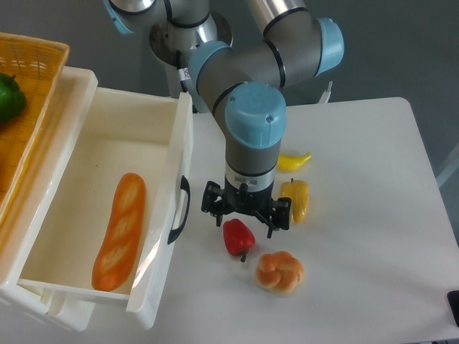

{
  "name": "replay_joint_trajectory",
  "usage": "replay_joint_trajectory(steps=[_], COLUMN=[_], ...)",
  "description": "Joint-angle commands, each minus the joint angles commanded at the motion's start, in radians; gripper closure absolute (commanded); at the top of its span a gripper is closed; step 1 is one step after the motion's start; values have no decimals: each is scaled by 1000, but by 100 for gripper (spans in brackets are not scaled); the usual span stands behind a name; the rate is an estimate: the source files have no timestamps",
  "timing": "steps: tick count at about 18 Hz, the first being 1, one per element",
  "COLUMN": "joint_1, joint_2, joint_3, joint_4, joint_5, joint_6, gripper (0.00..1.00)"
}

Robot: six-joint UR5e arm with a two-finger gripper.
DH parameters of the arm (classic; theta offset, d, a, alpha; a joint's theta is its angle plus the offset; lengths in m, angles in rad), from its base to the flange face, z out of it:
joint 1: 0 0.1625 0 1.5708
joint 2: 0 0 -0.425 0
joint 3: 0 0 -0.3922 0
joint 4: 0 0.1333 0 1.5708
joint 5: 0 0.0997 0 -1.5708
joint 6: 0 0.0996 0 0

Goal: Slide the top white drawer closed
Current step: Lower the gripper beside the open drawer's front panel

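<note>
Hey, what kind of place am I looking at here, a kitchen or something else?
Most likely a robot lab test bench, not a real kitchen. An industrial arm with its gripper works over a bare white table, the food looks like toys, such as the red pepper, and the top white drawer stands open.

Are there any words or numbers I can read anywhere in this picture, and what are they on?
No words or numbers can be read.
A small white label on the robot arm carries dark marks, too small and blurred to read.
The top white drawer, gripper and table show no writing.
</note>
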Motion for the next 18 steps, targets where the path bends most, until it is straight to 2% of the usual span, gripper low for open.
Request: replay_joint_trajectory(steps=[5,10,18], joint_1=[3,2,-2], joint_2=[0,0,-8], joint_3=[2,-29,-41], joint_4=[0,-2,-2], joint_5=[-2,6,8], joint_6=[0,-15,-15], gripper=[0,0,0])
